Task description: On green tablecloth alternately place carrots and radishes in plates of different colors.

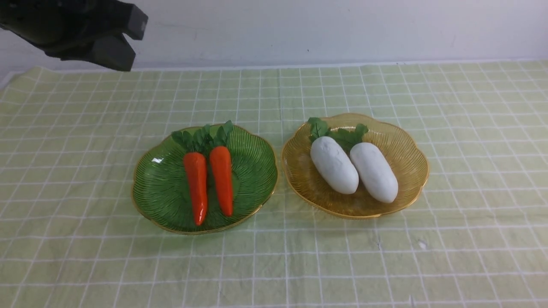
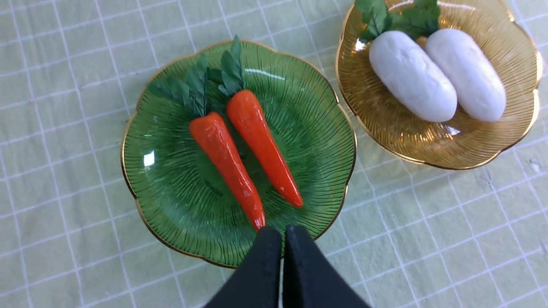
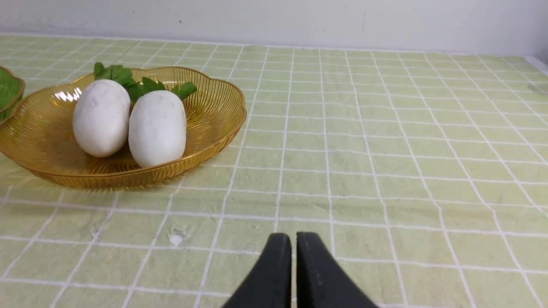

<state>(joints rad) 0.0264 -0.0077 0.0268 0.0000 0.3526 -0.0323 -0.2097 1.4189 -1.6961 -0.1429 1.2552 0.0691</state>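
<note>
Front view: green plate is serving as landmark, sitting on the green tablecloth; left gripper is hanging high, up and away beyond the plate's left side.
Carrots: both carrots are lying side by side in the green plate, touching or nearly so, leaves pointing to the far rim, tips toward the robot.
Radishes: both radishes are lying in the amber plate, just right of the green plate; rims are nearly touching, can't tell if they actually meet.
Left gripper state: in the left wrist view, fingertips are pressing together, holding nothing, showing against the green plate's near rim.
Right gripper state: right gripper is also pinched together and empty; it's sitting low over bare cloth, well right of the green plate and to the right of the amber one. Not showing in the front view.
Progress: judging by the layout, sorting is looking finished; nothing is lying loose on the cloth.
Risk 1: left arm is hanging high beyond the green plate's left side, so a descending retreat would be clipping the rim and tipping the plate.
Risk 2: plates are looking light and slick; a nudge to one would be shoving the other.
Risk 3: right arm sweeping low toward the green plate would be hitting the amber rim and rolling the radishes out.
</note>
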